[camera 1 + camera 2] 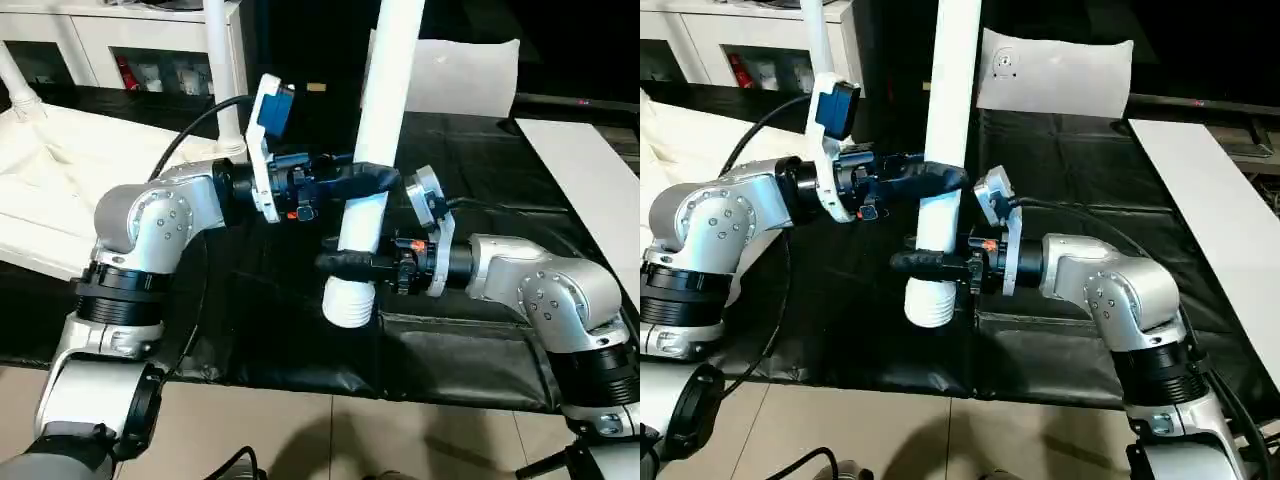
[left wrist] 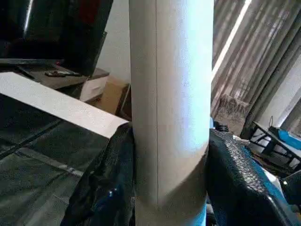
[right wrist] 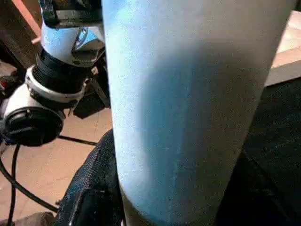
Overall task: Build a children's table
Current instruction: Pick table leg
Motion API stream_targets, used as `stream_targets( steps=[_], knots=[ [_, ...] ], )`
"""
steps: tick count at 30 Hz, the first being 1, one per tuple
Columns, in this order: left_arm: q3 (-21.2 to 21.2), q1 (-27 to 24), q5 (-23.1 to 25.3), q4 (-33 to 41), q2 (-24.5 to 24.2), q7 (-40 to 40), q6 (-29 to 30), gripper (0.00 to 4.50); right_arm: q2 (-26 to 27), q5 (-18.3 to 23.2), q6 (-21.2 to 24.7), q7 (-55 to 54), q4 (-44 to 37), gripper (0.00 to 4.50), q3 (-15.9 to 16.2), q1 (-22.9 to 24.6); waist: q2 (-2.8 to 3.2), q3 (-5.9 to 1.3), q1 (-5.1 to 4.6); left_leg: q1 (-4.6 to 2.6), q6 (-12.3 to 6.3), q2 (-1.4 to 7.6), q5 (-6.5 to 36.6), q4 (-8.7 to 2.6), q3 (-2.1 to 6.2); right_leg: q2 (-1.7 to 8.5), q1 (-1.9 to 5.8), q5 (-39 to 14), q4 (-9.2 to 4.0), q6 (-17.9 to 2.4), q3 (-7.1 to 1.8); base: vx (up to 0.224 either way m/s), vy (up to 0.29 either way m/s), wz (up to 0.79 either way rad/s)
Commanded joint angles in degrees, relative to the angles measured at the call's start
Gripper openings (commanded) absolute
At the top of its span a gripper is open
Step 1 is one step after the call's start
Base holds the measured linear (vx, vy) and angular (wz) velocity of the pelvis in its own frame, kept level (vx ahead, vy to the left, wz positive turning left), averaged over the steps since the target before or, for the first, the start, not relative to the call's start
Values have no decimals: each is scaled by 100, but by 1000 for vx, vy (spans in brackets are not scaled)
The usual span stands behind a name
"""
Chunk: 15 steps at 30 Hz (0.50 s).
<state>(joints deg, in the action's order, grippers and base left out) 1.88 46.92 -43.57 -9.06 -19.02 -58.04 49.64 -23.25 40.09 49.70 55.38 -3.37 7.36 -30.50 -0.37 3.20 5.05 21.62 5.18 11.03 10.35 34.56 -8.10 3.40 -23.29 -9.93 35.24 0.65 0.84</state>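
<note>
A long white tube leg (image 1: pixel 385 90) stands nearly upright over the black mat, its wide threaded end (image 1: pixel 348 302) lowest. My left gripper (image 1: pixel 372 180) is shut on the leg's middle, its black fingers (image 2: pixel 106 188) pressed against both sides. Just below, my right gripper (image 1: pixel 345 263) is shut on the same leg near its wide end, one finger (image 3: pixel 94 188) hugging the tube. The white tabletop (image 1: pixel 50 180) lies at the far left, with two more legs (image 1: pixel 222 80) rising from it.
A black mat (image 1: pixel 480 350) covers the work table. A flat white board strip (image 1: pixel 590 180) lies along the right side. A small white panel (image 1: pixel 460 75) leans at the back. White cabinets (image 1: pixel 120 40) stand behind; tiled floor runs in front.
</note>
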Motion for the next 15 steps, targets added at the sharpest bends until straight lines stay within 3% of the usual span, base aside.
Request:
stream_targets(
  steps=[1,2,4,15],
  knots=[
    [17,129,0,191,-44,-144,-95,185,-105,-113,-48,98,-62,190,143,91,-61,-411,11,-44,68,57,630,-385,-111,280,333,-957,-335,-1161,-119,0,0,0],
    [41,153,52,187,-77,-185,-107,185,-114,-87,26,122,-54,190,169,83,-60,-414,10,-44,62,56,609,-385,-110,276,332,-915,-333,-1166,-116,0,0,0],
    [50,163,67,182,-93,-212,-112,185,-104,-79,50,91,-43,260,154,81,-50,-411,8,-51,74,57,655,-385,-110,279,327,-977,-336,-1172,-117,0,0,0],
    [106,184,102,175,-123,-335,-120,185,-43,112,142,43,-72,281,-58,101,-53,-411,6,-52,74,59,682,-385,-111,278,330,-927,-332,-1227,-115,0,0,0]
  ],
)
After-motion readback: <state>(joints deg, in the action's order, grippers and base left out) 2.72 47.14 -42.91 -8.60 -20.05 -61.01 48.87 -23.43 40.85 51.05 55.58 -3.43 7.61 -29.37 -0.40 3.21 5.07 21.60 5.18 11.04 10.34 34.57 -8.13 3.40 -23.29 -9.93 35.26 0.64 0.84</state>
